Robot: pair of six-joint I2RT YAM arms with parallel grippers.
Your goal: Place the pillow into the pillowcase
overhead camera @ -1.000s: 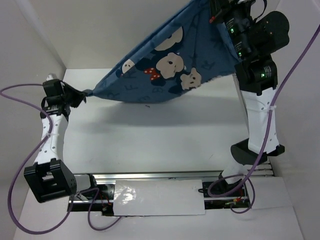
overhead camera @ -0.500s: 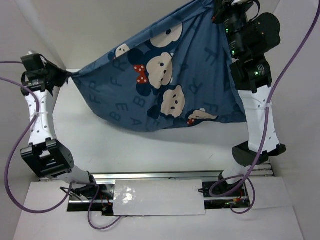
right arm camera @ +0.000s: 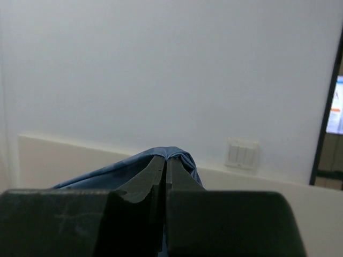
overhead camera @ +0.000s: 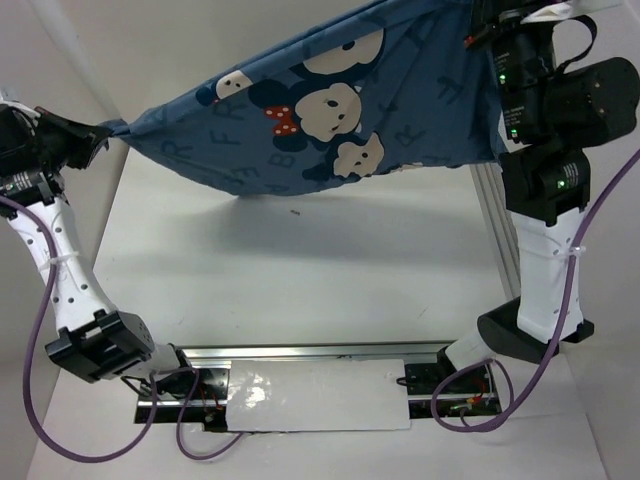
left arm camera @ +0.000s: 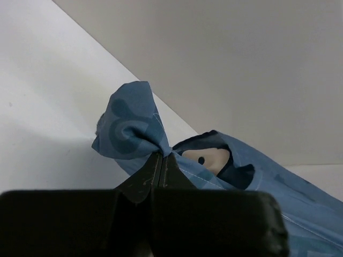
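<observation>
The pillowcase (overhead camera: 330, 100), denim blue with cartoon mouse faces and letters, hangs stretched in the air above the table between my two arms. My left gripper (overhead camera: 112, 130) is shut on its bunched left corner at the far left, and the left wrist view shows that corner (left arm camera: 128, 128) pinched at the fingertips of the left gripper (left arm camera: 162, 155). My right gripper (overhead camera: 480, 15) is shut on the upper right corner at the top edge of the view. In the right wrist view the right gripper (right arm camera: 165, 158) pinches a fold of blue cloth (right arm camera: 102, 176). The pillow is out of view.
The white table (overhead camera: 300, 280) lies below the hanging cloth, with a small dark speck (overhead camera: 293, 211) on it. A metal rail (overhead camera: 310, 352) and a white plate (overhead camera: 320, 395) run along the near edge. White walls close in on the left and back. A wall switch (right arm camera: 242, 154) shows behind the right gripper.
My left gripper has swung up and out to the left, and my right arm has shifted right. The pillowcase has been pulled higher and wider, and now hangs shallower.
</observation>
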